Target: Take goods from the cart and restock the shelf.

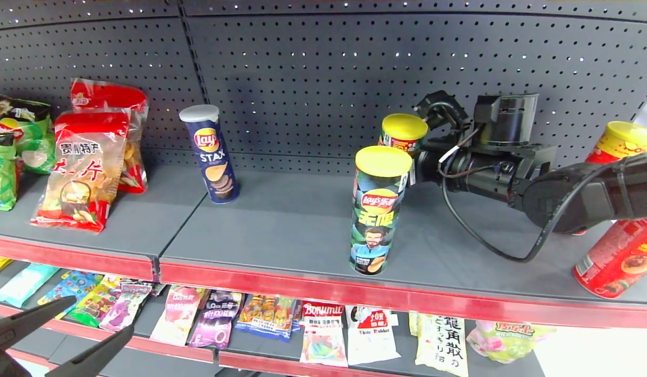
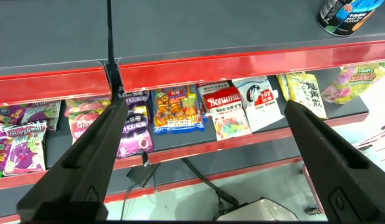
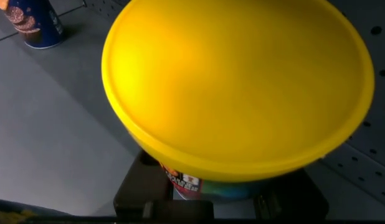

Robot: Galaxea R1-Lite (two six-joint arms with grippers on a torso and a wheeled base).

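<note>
Task thing: rear yellow-lid can (image 1: 403, 130), upright near back of shelf (image 1: 281, 225), clamped by right fingers (image 3: 139, 198). Just ahead stands front can (image 1: 378, 209). Risk: on withdrawal, arm clips front can, knocks it off shelf edge. Rear can's base hidden, so high release may tip it. Wide, empty left fingers (image 2: 86, 168) hang low.

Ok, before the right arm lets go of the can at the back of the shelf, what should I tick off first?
1. Rear can held by the right gripper: ok. In the right wrist view its body sits inside the gripper.
2. Rear can upright: ok. Its yellow lid looks level.
3. Rear can's base resting on the shelf: cannot tell. The front can hides it.
4. Gap between the rear can and the front can: cannot tell. They overlap in the head view.
5. Left gripper out of the way: ok. It is open, low in front of the lower shelf.
</note>
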